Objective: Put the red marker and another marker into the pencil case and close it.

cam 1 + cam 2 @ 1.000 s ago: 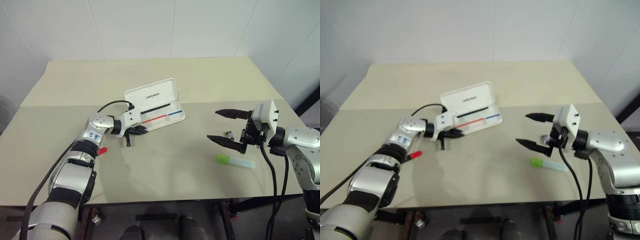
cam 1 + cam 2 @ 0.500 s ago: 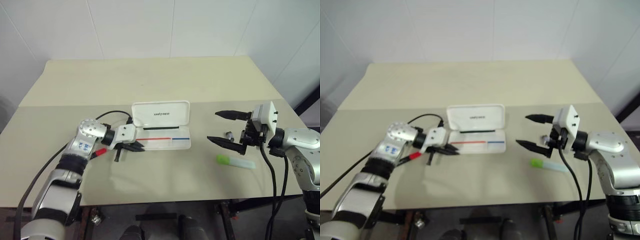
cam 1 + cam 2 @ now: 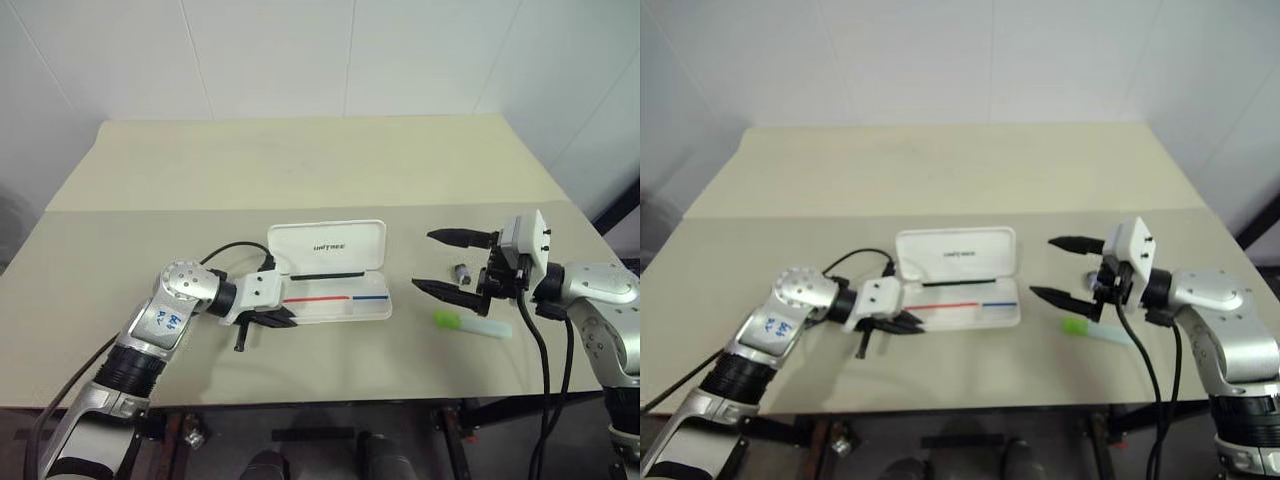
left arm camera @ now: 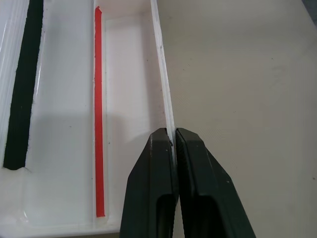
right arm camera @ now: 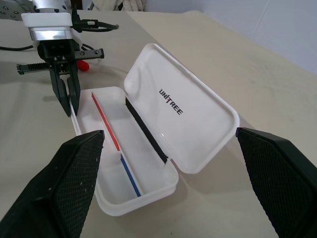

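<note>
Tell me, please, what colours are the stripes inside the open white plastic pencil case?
Red and blue stripes, end to end; clearest in the right wrist view.

A beige table (image 3: 300, 170) stands against white panelled walls (image 3: 270, 55); dark floor (image 3: 320, 445) shows beneath its front edge.

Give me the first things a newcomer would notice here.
The open white pencil case lies mid-table with its lid up and its tray holding no markers. The left gripper is shut on the tray's front wall at the case's left end. To the right, the open right gripper hovers above the table beside the green-capped highlighter, which lies near the front edge.
</note>
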Controlling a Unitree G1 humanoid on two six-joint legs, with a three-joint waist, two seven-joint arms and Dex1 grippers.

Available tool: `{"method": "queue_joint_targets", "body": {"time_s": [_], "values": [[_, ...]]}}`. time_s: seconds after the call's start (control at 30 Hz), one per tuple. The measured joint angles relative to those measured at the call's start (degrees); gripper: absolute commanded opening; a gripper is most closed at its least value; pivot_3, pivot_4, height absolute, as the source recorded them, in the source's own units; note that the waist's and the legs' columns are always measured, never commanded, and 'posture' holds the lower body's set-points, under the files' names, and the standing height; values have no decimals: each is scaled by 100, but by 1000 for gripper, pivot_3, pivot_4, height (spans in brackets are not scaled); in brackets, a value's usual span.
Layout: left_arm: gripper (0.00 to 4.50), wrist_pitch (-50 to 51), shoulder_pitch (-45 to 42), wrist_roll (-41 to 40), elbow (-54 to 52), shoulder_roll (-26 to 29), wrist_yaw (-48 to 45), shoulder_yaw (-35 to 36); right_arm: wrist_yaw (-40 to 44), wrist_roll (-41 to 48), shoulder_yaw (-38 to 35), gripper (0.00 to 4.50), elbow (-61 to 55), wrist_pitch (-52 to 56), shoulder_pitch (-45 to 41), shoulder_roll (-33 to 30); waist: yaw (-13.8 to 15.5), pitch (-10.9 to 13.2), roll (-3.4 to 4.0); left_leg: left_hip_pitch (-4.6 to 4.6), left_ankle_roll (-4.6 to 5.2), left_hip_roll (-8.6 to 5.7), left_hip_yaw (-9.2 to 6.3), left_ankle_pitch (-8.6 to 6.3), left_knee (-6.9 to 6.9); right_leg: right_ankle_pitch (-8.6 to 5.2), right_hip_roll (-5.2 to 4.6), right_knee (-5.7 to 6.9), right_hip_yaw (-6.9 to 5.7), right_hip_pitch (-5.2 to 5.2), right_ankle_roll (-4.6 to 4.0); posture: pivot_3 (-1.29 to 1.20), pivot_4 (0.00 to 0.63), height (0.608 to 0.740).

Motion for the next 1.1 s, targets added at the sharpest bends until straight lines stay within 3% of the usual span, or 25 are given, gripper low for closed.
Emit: {"method": "queue_joint_targets", "body": {"time_s": [0.57, 0.67, 0.9, 1.1], "values": [[10, -374, -366, 58, 435, -202, 164, -333, -105, 11, 9, 4500, -107, 59, 8, 159, 145, 0, 0, -3, 0, -7, -3, 0, 22, 1, -3, -6, 0, 7, 1, 0, 150, 740], [781, -305, -428, 28, 469, -329, 183, -340, -105, 8, 12, 4500, -107, 57, 7, 200, 134, 0, 0, -3, 0, -7, -3, 0, 25, 2, -3, -5, 0, 9, 2, 0, 150, 740], [3035, -13, -429, -106, 304, -488, 227, -353, -105, -2, 16, 4500, -106, 50, 5, 236, 95, 0, 0, -1, 0, -3, -3, 0, 21, 1, 0, -4, 0, 6, 2, 0, 150, 740], [3035, 253, -402, -395, -155, -412, 86, -348, -105, -26, 17, 4500, -103, 40, 5, 264, 103, 0, 0, -1, 0, -3, -3, 0, 22, 1, 0, -4, 0, 7, 1, 0, 150, 740]]}}
